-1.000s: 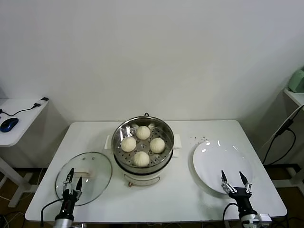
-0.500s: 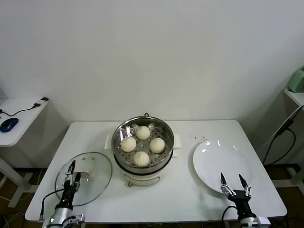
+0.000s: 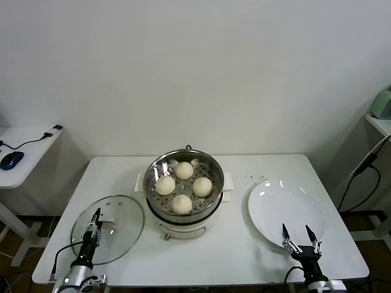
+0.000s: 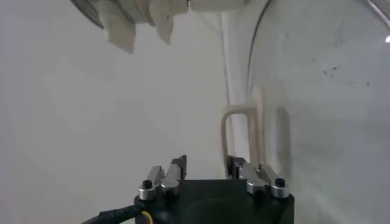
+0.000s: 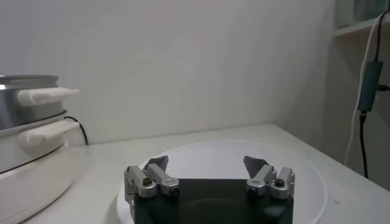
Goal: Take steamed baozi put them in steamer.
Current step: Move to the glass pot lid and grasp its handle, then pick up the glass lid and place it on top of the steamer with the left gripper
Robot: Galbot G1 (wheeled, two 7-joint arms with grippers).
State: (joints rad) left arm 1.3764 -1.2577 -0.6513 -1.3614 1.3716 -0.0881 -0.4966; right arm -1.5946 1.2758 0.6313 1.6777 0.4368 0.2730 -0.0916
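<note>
The steamer [image 3: 211,168], a shiny steel pot on a cream-white base, stands at the table's middle. Several cream-white baozi [image 3: 181,204] sit on its perforated tray. My left gripper [image 3: 95,221] is low at the front left, over the glass lid, partly open and closing; in the left wrist view [image 4: 207,161] its fingers stand apart with the lid's white knob at the right one. My right gripper [image 3: 299,235] is low at the front right, over the near rim of the white plate, open and empty. It also shows in the right wrist view [image 5: 207,164], with the steamer [image 5: 30,122] off to one side.
A round glass lid [image 3: 119,235] with a white knob lies front left of the steamer, also in the left wrist view [image 4: 317,91]. A flat white plate [image 3: 287,204] lies to the right, bare, also in the right wrist view [image 5: 213,152]. A side desk [image 3: 24,152] stands far left.
The left gripper has reached a little further over the lid; the right one has drawn back a little toward the table's front edge. The left gripper looks narrower in the head view than before. The baozi and steamer have not moved.
</note>
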